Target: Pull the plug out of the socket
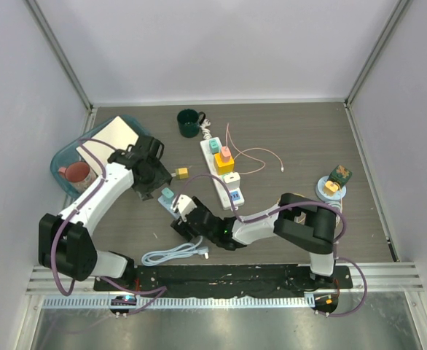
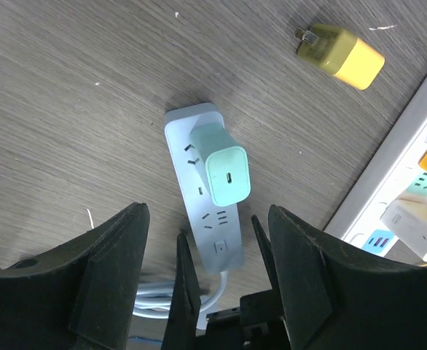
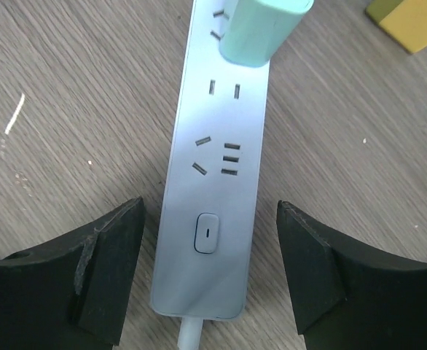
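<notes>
We're seeing a mint-green plug (image 2: pixel 226 169) on a pale blue-white socket strip (image 3: pixel 212 182). We're logging the table (image 2: pixel 68 109) as grey-brown wood grain, the loose adapter (image 2: pixel 342 55) yellow, the mug (image 1: pixel 190 123) dark green, the tray (image 1: pixel 55 166) teal.

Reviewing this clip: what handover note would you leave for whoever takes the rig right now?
Left gripper: open, poised over the mint plug, not gripping it.
Right gripper: open, straddling the switch end of the small power strip, with a gap showing on each side.
Done: both arms are in position, nothing more.
Left: the plug sits seated in the strip. Likely next steps are to close the right on the strip to brace it, close the left on the plug, and pull it out.
</notes>
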You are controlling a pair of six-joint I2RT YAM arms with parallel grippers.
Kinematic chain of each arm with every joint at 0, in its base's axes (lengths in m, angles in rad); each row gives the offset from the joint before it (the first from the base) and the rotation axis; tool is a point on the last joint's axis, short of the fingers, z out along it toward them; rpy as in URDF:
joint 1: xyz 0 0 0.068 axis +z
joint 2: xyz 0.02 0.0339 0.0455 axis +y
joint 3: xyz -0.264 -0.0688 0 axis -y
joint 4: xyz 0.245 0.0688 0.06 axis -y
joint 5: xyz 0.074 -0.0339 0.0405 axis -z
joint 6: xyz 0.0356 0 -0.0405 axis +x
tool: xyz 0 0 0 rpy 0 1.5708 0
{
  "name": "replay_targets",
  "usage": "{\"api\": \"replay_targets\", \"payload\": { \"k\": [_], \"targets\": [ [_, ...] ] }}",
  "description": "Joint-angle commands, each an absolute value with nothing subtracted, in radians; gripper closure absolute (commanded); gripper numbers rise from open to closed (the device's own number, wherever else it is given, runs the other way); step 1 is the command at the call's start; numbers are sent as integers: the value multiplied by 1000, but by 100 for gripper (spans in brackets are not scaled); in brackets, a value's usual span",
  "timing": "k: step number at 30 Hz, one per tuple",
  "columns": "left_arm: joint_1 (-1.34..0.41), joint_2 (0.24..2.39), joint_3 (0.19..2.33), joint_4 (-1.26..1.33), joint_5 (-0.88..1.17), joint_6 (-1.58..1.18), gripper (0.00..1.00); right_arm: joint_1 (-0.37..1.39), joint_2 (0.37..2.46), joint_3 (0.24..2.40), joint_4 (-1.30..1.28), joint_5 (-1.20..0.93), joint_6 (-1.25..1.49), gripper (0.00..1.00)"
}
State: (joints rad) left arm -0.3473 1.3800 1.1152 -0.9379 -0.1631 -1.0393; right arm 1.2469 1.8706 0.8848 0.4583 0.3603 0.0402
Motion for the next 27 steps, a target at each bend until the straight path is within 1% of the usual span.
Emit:
{"api": "replay_targets", "payload": {
  "k": [1, 7, 8, 11, 12, 15, 16, 17, 18, 24, 25, 27],
  "targets": [
    [-347, 1362, 1104, -882, -129, -1092, 29, 1241, 1900, 919, 580, 362, 5, 24],
    [-347, 1387, 1071, -825, -98, -1094, 28, 1241, 1947, 887, 650, 394, 20, 33],
    [-347, 1393, 1071, -821, -91, -1091, 28, 1241, 1953, 874, 656, 385, 26, 38],
    [-348, 1416, 1077, -821, -81, -1089, 28, 1241, 1960, 851, 675, 368, 49, 48],
    [-350, 1420, 1077, -828, -78, -1089, 28, 1241, 1960, 845, 687, 365, 60, 56],
    [-356, 1434, 1071, -841, -78, -1107, 28, 1241, 1965, 821, 716, 356, 69, 68],
    [-357, 1436, 1060, -841, -78, -1115, 29, 1241, 1968, 816, 724, 354, 75, 76],
    [-357, 1436, 1054, -839, -78, -1121, 30, 1241, 1974, 810, 729, 354, 75, 79],
    [-357, 1436, 1049, -841, -78, -1137, 32, 1241, 1976, 805, 739, 356, 75, 81],
    [-357, 1422, 1025, -842, -109, -1169, 41, 1243, 1990, 805, 744, 376, 104, 85],
    [-357, 1422, 1023, -841, -115, -1173, 42, 1243, 1991, 805, 745, 379, 104, 87],
    [-357, 1430, 1026, -839, -114, -1175, 43, 1244, 1994, 807, 749, 380, 110, 95]
  ]
}}
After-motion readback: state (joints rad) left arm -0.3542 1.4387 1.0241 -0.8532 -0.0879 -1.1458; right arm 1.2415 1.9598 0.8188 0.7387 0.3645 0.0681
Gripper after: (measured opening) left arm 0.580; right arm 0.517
